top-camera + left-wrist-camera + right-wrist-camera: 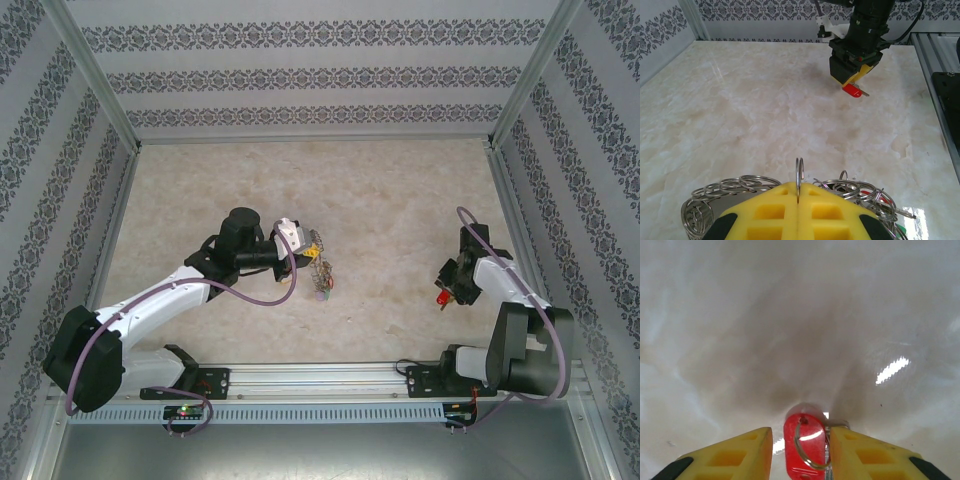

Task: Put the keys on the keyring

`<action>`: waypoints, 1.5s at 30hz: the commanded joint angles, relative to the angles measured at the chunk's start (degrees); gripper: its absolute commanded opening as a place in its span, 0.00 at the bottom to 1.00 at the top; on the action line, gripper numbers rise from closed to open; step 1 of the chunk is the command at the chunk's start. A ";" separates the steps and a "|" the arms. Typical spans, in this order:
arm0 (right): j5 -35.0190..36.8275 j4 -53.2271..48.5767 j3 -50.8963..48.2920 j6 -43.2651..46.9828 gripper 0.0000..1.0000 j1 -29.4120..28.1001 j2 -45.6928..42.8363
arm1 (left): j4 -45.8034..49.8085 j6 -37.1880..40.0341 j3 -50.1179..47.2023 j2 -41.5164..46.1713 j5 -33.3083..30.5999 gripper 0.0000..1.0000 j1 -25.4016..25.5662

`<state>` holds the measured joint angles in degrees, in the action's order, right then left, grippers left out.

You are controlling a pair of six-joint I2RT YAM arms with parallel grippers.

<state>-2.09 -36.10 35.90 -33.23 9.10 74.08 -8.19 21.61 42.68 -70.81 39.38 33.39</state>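
Observation:
My left gripper (798,189) is shut on a thin split ring (799,172) that stands upright between its yellow pads. That ring belongs to the keyring (735,184), a grey hoop fringed with many small rings and tags and spread out under the jaws. In the top view the keyring (314,262) hangs at the left gripper (302,243), with a purple tag (322,294) lowest. A red-tagged key (802,450) lies between the fingers of my right gripper (800,432). The right finger touches its ring and the left finger stands apart. It sits low at the table (740,100).
From the left wrist view, the right gripper (856,80) points down at the red key (852,90) across bare marble. Patterned walls (320,70) enclose the table. An aluminium rail (320,378) runs along the near edge.

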 commanded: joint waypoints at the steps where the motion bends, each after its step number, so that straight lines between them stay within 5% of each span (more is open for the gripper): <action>1: 3.16 -1.84 0.14 0.90 0.36 -0.82 0.36 | -0.52 -0.36 2.00 1.90 2.02 0.00 0.39; 9: 4.52 -2.84 0.57 0.89 0.25 -1.11 -0.27 | -0.08 -0.40 1.93 2.57 1.89 0.00 0.36; 15: 1.58 -1.89 1.31 2.68 0.06 -3.18 -0.29 | 0.07 -0.34 2.05 2.62 1.87 0.00 0.39; 27: -0.96 0.42 10.50 4.62 0.10 -20.15 9.77 | 1.67 -0.76 1.78 4.28 0.81 0.00 0.37; 33: 4.58 -2.53 13.30 6.75 0.15 -21.23 12.55 | 1.42 -1.54 0.84 5.74 -0.13 0.00 0.36; 45: 0.36 -1.65 13.72 6.40 0.21 -21.23 13.39 | 1.41 -1.17 1.12 4.99 -0.05 0.00 0.37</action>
<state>-0.25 -36.88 48.38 -26.76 -11.88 86.80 -5.52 20.93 42.68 -66.37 38.74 33.39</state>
